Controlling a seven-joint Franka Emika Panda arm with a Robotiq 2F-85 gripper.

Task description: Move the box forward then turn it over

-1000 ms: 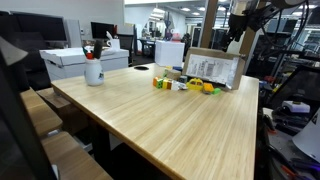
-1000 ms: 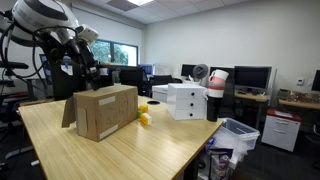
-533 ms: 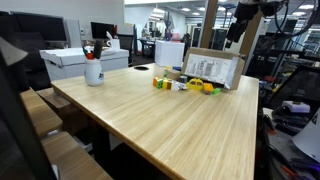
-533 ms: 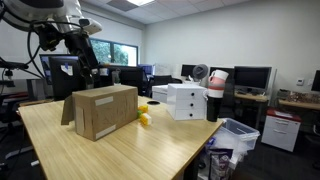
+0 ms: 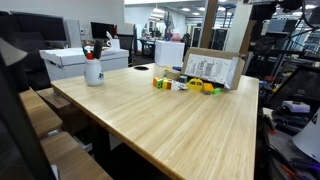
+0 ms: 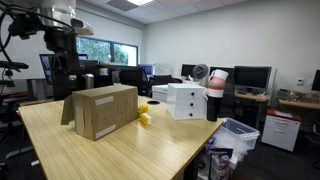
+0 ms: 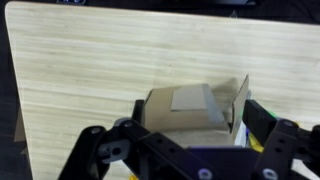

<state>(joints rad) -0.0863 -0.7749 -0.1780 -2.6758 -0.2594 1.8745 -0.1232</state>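
The claw [image 7: 183, 137] hung high above the table with its 2 fingers [image 7: 100, 150] spread wide and nothing between them; in the wrist view the box [image 7: 185, 108] lay straight below, well apart from it. In an exterior view the arm [image 6: 58, 35] stood up at the far left end of the table [image 6: 130, 150], over and behind the box [image 6: 100, 111], which showed its plain tan outside and rested upright on 1 edge. Just to its right lay a yellow toy [image 6: 144, 118], and further right a small white drawer cabinet.

In an exterior view, from left to right, a small white drawer cabinet [image 5: 80, 60] sat at the far corner of the table [image 5: 170, 125], a white cup [image 5: 93, 71] holding pens stood just in front of it, and a row of small toys [image 5: 185, 85] lay close before the box [image 5: 213, 68], whose whitish printed face was turned toward the camera.
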